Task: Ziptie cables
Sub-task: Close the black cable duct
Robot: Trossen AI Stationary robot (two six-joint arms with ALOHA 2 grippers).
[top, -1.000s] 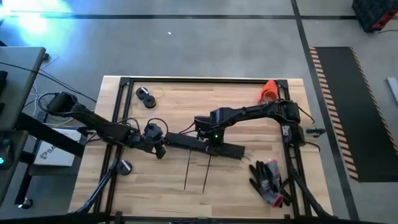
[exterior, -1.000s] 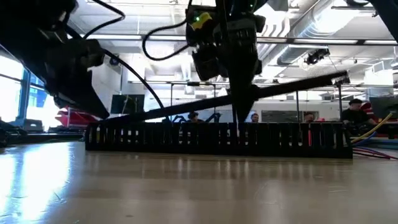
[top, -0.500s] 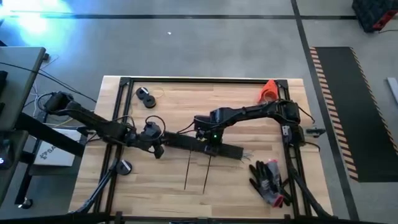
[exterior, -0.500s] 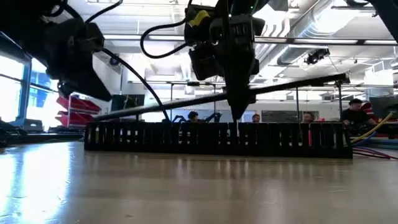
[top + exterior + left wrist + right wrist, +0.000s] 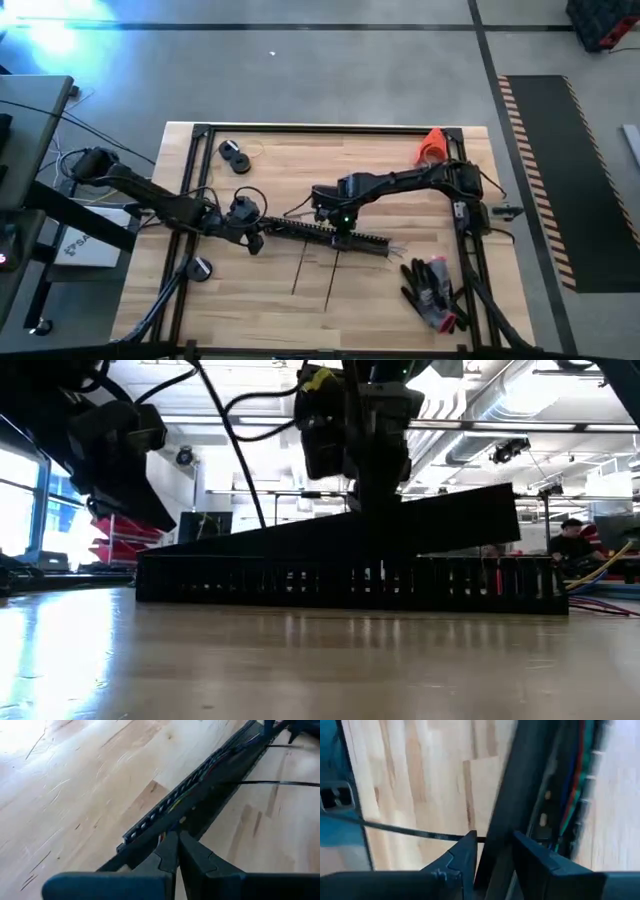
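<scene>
A long black slotted duct [image 5: 330,234] lies across the middle of the table. The cables [image 5: 574,785] run inside it, and their thin ends [image 5: 402,250] stick out at its right end. A flat black cover strip [image 5: 400,525] slants over the duct, high at one end. My right gripper [image 5: 340,228] is shut on this strip near the duct's middle. My left gripper [image 5: 256,238] is shut at the duct's left end, its fingertips [image 5: 172,845] right over the strip. Two thin black zip ties [image 5: 314,275] lie on the wood in front of the duct. My right gripper pinches the cover strip [image 5: 502,827] between its two fingers, one on each broad face, coming from above. The strip stands tipped on its long edge over the duct, one end raised and the other down by the duct's left end. My left gripper's shut fingertips lie against the strip's end [image 5: 150,857]; whether they touch it I cannot tell.
A pair of dark gloves [image 5: 432,290] lies at the near right. An orange cone [image 5: 430,145] stands at the far right corner. Black round parts lie at the far left [image 5: 235,155] and the near left [image 5: 200,268]. Bare wood stretches in front of the duct.
My right gripper has tipped the cover strip: it was edge-on in the low view and now shows its broad face, slanting up from the duct's left end. From above, the duct's slotted wall shows where the cover lay flat. My left gripper has risen a little.
</scene>
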